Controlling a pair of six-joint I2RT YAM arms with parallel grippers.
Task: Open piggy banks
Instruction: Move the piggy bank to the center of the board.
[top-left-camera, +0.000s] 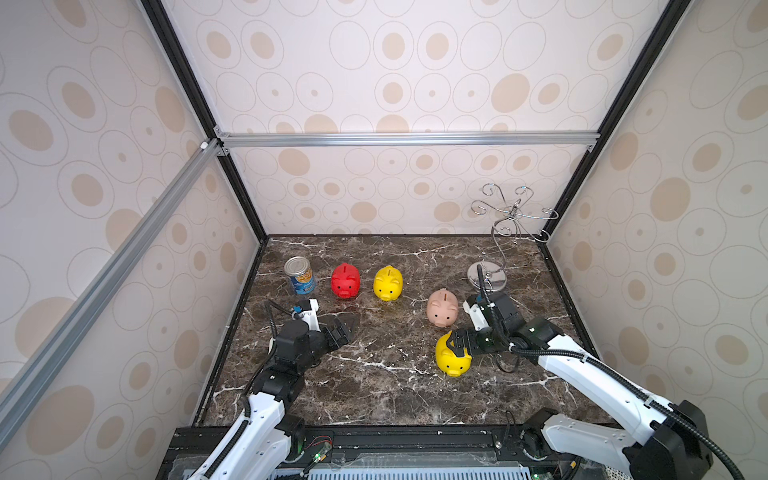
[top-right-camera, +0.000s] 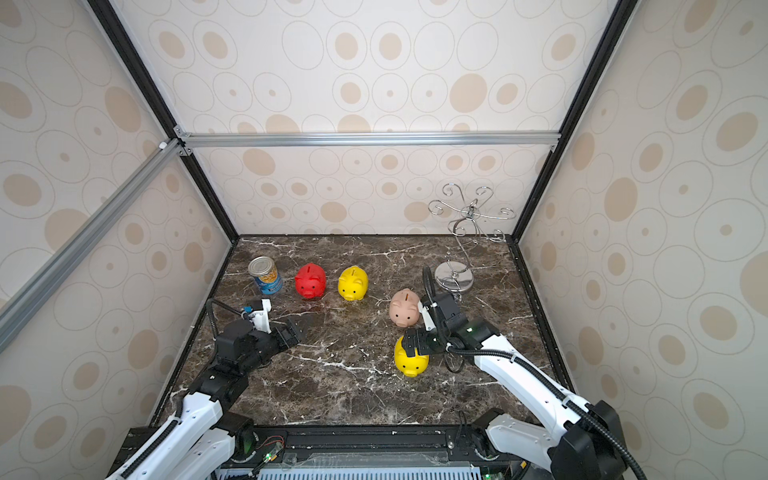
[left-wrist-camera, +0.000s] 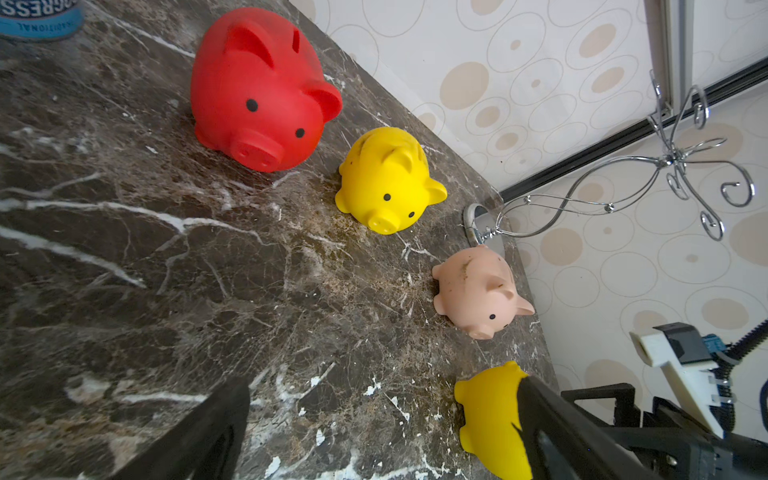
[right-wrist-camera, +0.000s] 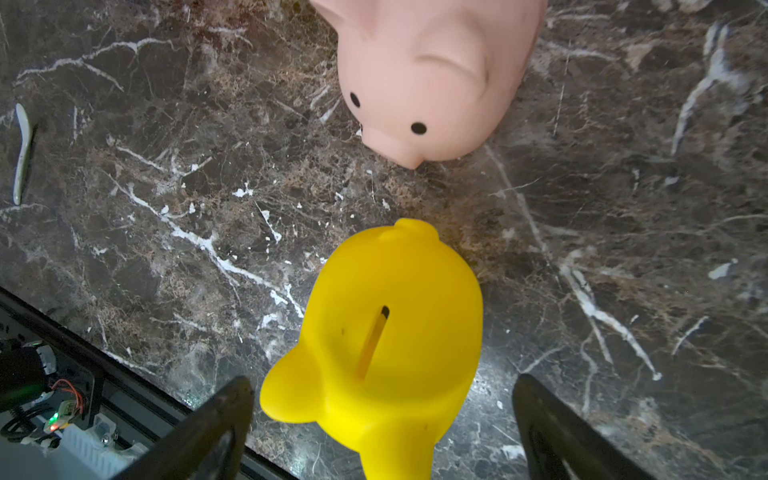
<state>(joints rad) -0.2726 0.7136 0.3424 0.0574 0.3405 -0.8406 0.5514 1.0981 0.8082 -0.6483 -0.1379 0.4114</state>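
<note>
Right end effector (right-wrist-camera: 384, 380) hovers above the nearer glossy yellow plastic piggy bank (right-wrist-camera: 395, 316) standing slot-up on the dark marbled counter (top-left-camera: 374, 386) — jaws spread wide, gripping nothing — apparently poised to seize it; left end effector (top-left-camera: 347, 328) idles open, empty.

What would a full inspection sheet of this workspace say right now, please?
Surface: dark marble tabletop, no spills seen.
Job's things: red piggy bank, far yellow piggy bank, pink piggy bank and near yellow piggy bank all stand upright; undersides hidden.
Clutter: tin can beside the red piggy bank; wire stand at the far right corner.
Grippers: left gripper open and empty; right gripper open, jaws above the near yellow piggy bank, not clamped.
Cables: right arm's hose and left arm's hose run along the arms; no snag seen.
Surroundings: patterned walls, aluminium frame.
</note>
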